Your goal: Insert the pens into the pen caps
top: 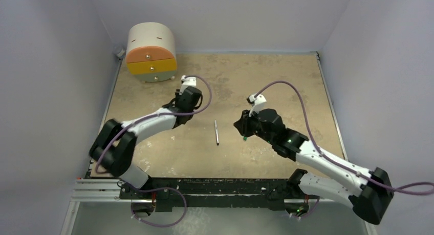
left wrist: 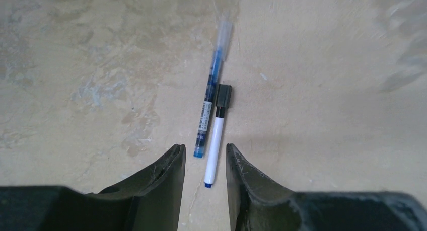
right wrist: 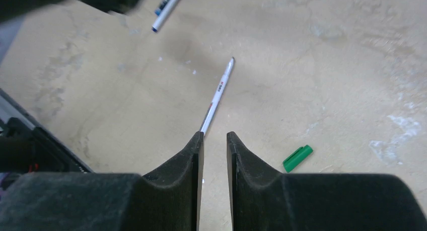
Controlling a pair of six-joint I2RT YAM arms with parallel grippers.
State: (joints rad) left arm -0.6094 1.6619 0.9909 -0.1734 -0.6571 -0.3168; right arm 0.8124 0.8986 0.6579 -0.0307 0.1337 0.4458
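Note:
A silver pen (top: 216, 132) lies uncapped mid-table and shows in the right wrist view (right wrist: 217, 95). A loose green cap (right wrist: 297, 157) lies to its right and is a green speck from above (top: 245, 139). My right gripper (right wrist: 215, 135) hovers to the right of the pen, jaws a narrow gap apart and empty; from above it is at mid-right (top: 244, 126). A blue pen (left wrist: 206, 118) wears a pale clear cap (left wrist: 224, 34). Beside it, a white pen (left wrist: 215, 140) wears a black cap (left wrist: 223, 96). My left gripper (left wrist: 205, 150) is open, the white pen's end below its fingers on the table.
A rounded drawer unit (top: 151, 53) with orange and yellow drawers stands at the back left corner. Pale walls close in the table on the left, back and right. A metal rail (top: 204, 186) with the arm bases runs along the near edge.

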